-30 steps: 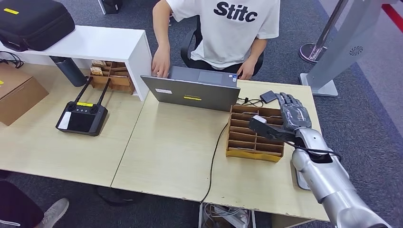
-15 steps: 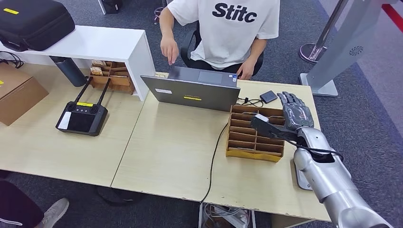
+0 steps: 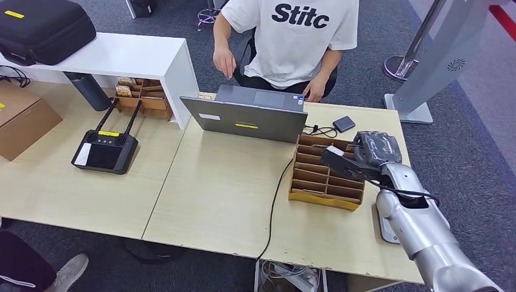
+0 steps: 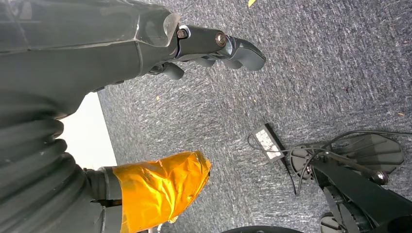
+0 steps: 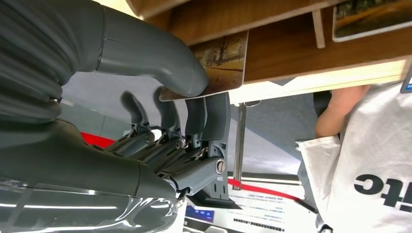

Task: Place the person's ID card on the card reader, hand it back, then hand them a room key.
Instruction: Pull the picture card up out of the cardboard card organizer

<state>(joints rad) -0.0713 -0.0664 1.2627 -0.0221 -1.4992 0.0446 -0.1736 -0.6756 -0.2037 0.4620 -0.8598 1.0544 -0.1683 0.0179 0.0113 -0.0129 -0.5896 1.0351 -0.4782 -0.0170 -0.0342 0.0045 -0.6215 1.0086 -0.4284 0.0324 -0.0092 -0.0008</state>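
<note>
Card point(image 5: 221, 60) from the rack point(image 3: 327, 172) now sits pinched between thumb and fingers of our right hand point(image 3: 372, 148), which was spread flat above that rack a second ago, so we judge the room-key pickup begun; left hand point(image 4: 214, 46) hangs loosely curled, holding nothing.

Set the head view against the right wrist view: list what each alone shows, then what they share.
Head view alone: the laptop, the black card reader on the table, the controller, the cardboard box.

Right wrist view alone: a card with a tree picture, pinched between thumb and fingers at the organizer's edge.

Shared: the right hand, the wooden card organizer, the person in the white shirt.
</note>
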